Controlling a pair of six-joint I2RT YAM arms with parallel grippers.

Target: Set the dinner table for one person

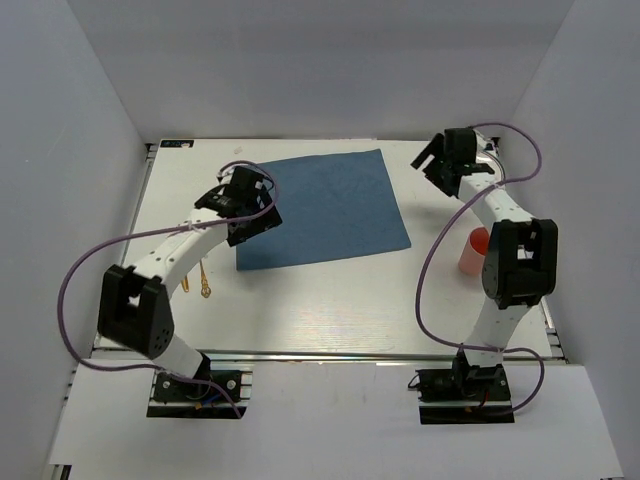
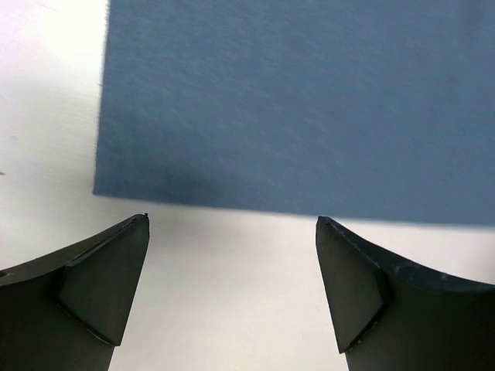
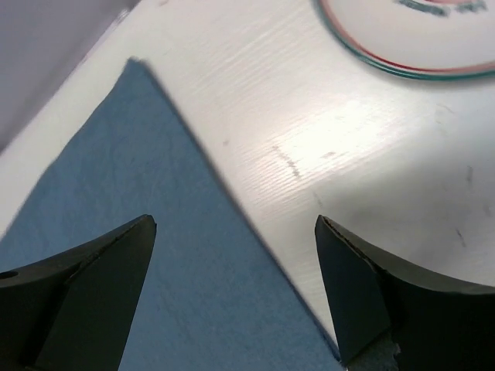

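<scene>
Both pairs of jaws are hanging released at the mat's (image 1: 325,210) edges, so a low sweep is risking snagging and rumpling it across the surface (image 1: 330,310).

placemat (image 1: 325,210): plain blue | dinner table (image 1: 330,310): white | cup (image 1: 474,252): pink-red | plate (image 3: 371,31): white, red-and-green rim
</scene>
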